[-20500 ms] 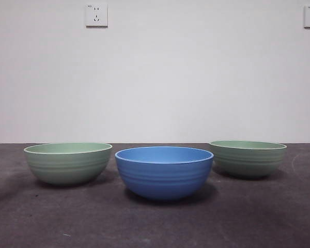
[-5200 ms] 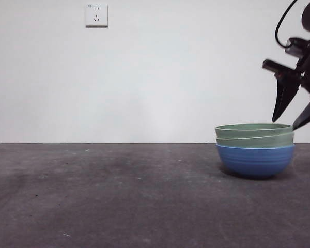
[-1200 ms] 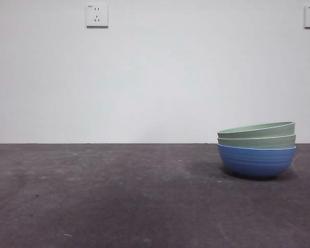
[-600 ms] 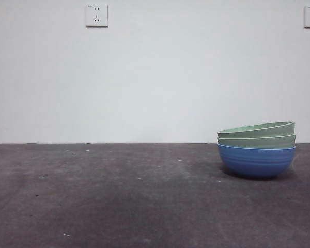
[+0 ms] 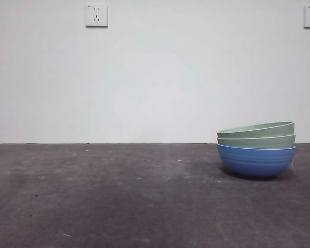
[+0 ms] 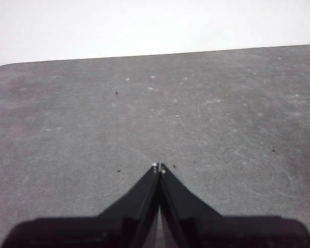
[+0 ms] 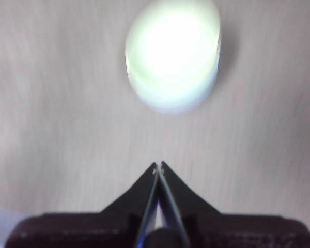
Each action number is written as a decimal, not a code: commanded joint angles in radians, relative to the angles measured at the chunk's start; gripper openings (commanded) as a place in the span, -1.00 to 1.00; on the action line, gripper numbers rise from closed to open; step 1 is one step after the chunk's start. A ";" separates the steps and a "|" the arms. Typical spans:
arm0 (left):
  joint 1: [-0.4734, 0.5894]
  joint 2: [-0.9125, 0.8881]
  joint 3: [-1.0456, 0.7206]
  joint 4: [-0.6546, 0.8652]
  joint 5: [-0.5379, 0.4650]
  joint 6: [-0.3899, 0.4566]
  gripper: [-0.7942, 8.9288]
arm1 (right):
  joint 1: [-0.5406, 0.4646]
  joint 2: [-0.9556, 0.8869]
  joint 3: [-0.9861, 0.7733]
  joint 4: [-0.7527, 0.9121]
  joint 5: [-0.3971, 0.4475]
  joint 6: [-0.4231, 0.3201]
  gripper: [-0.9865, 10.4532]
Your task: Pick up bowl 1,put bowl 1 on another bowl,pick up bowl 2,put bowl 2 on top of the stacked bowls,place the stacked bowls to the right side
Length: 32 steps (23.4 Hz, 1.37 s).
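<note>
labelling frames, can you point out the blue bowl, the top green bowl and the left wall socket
blue bowl (image 5: 256, 161), front view, middle of its ribbed outer wall
top green bowl (image 5: 258, 129), front view, its tilted side wall
left wall socket (image 5: 96, 15), front view, centre of its white plate

Two pale green bowls (image 5: 256, 134), ribbed blue bowl (image 5: 256, 161).

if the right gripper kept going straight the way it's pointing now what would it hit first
Probably the stacked bowls: in the blurred right wrist view they lie straight ahead of the shut right gripper, with only bare table between. How far ahead is unclear.
</note>
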 commanded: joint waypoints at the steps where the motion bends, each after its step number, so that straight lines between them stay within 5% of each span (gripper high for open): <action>1: 0.003 -0.003 -0.014 0.001 -0.002 -0.010 -0.84 | 0.000 -0.119 -0.080 0.164 -0.001 0.016 -0.82; 11: 0.003 -0.003 -0.014 0.001 -0.002 -0.010 -0.84 | -0.012 -0.608 -0.771 0.787 0.037 0.116 -0.82; 22: 0.003 -0.003 -0.014 0.001 -0.001 -0.010 -0.84 | -0.012 -0.773 -1.045 0.829 0.116 0.148 -0.82; 32: 0.003 -0.003 -0.014 0.001 -0.002 -0.010 -0.84 | -0.011 -0.793 -1.074 0.835 0.114 0.158 -0.82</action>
